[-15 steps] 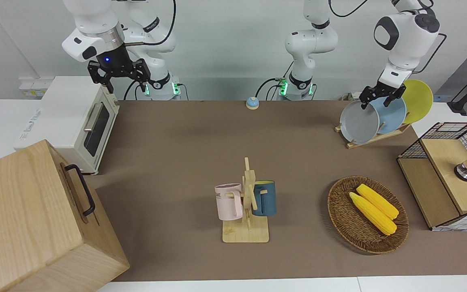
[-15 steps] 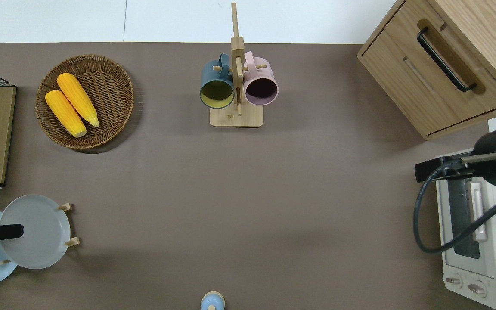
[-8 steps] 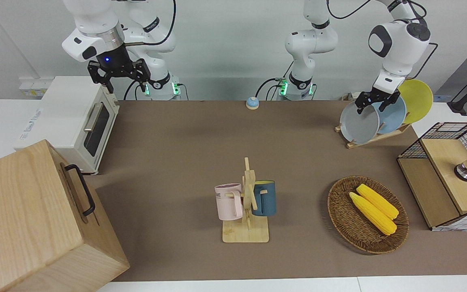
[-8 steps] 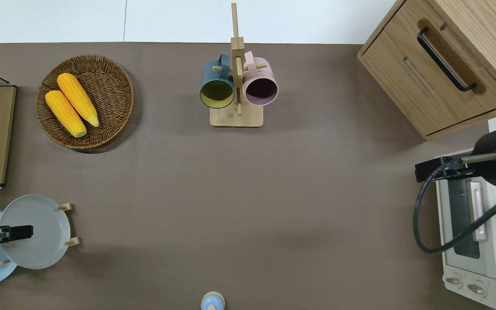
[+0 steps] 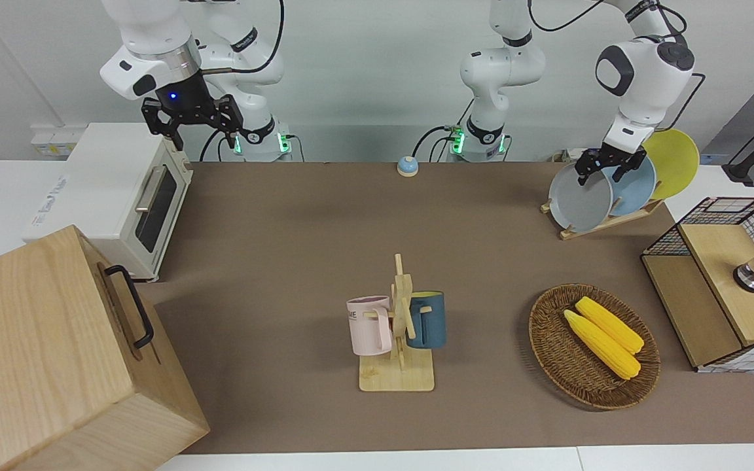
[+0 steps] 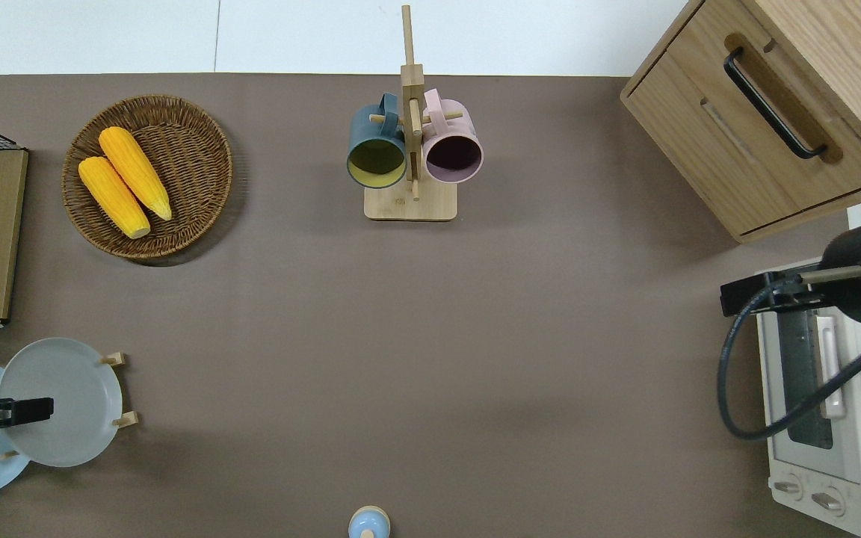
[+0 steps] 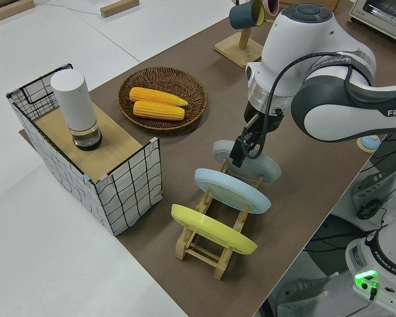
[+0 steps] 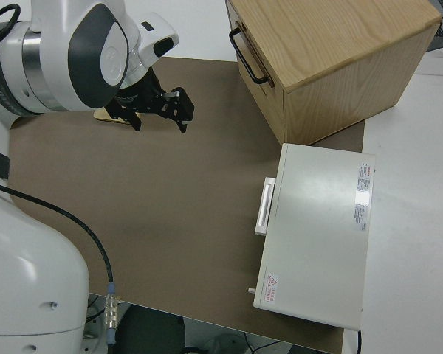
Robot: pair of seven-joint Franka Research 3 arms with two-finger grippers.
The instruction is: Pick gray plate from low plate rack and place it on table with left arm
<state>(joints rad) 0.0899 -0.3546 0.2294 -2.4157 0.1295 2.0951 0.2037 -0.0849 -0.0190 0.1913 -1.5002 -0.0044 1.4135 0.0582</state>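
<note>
The gray plate [image 5: 576, 199] stands slanted in the low plate rack [image 5: 612, 222], in the slot nearest the table's middle, at the left arm's end of the table [image 5: 285, 229]. It also shows in the overhead view [image 6: 72, 400] and the left side view [image 7: 267, 168]. My left gripper [image 5: 601, 173] is open at the plate's upper rim. One finger lies over the plate's face and the other on the side of the light-blue plate [image 5: 635, 186]. The plate still rests in the rack. My right gripper [image 5: 197, 127] is open and parked.
A yellow plate [image 5: 678, 157] fills the rack's slot farthest from the table's middle. A wicker basket [image 5: 550, 347] with two corn cobs and a wire crate [image 5: 717, 288] lie farther out. A mug tree [image 5: 400, 327] stands mid-table. A toaster oven [image 5: 115, 190] and a wooden cabinet [image 5: 43, 353] are at the right arm's end.
My left gripper has come down a little and shifted onto the gray plate's upper rim. The plates and the right arm have not moved.
</note>
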